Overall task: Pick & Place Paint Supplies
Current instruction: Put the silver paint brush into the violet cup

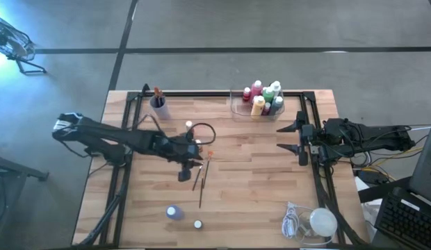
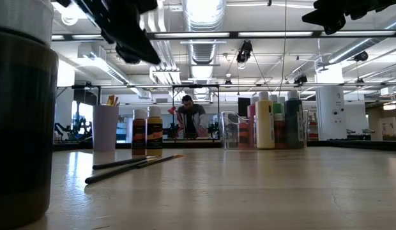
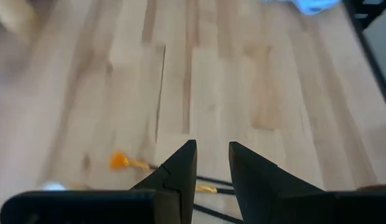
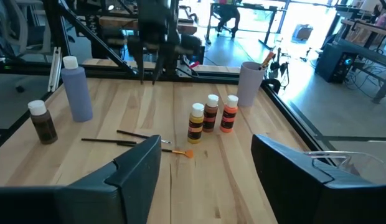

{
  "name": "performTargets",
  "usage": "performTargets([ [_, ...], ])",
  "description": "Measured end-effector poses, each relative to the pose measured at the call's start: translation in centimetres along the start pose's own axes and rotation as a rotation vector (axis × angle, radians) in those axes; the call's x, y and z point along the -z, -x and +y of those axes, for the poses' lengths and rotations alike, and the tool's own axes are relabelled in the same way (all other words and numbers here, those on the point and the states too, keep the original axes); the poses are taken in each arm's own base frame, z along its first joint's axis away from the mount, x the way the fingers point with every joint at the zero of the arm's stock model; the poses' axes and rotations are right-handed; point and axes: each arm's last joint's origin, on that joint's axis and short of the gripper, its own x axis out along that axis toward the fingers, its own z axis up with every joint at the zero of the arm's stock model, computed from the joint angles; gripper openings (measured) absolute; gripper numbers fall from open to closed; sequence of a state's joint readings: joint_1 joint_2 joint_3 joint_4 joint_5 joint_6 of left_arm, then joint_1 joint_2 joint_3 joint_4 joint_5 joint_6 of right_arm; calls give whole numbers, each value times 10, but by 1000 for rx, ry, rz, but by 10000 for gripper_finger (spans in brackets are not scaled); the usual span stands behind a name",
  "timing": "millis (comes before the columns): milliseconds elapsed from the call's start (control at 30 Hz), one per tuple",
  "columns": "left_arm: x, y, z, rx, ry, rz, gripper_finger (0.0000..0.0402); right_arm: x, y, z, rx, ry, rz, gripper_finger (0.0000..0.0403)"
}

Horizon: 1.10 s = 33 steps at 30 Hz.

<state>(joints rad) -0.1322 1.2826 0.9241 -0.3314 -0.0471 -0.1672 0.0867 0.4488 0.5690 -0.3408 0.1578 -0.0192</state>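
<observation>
Dark-handled brushes (image 1: 201, 179) lie loose on the bench (image 1: 257, 201), and that's where the left gripper (image 1: 190, 165) hangs, right over their upper ends. Its jaws stand a narrow gap apart, holding nothing, with the orange-tipped brush (image 3: 127, 163) just ahead of them. Long axis runs roughly from the front edge toward the back, slightly slanted. Farther off, the right gripper (image 1: 290, 137) waits at the bench's right side, jaws wide apart and empty. Left arm is clearly nearer. Beyond sit three bottles (image 4: 211, 117), then the purple cup (image 1: 158, 105).
</observation>
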Motion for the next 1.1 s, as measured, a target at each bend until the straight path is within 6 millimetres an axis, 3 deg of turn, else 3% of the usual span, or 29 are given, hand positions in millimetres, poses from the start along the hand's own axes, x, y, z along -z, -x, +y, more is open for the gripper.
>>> performTargets([
  [300, 22, -44, 1, -61, 314, 191, 99, 0, 0, 0, 0, 0, 0, 225],
  [567, 38, -69, 8, -134, 420, 307, 109, 0, 0, 0, 0, 0, 0, 220],
  [833, 38, -91, 21, -217, 558, 324, 168, 0, 0, 0, 1, 0, -1, 243],
  [1100, 35, -102, 26, -244, 610, 328, 166, 0, 0, 0, 0, 0, -1, 272],
])
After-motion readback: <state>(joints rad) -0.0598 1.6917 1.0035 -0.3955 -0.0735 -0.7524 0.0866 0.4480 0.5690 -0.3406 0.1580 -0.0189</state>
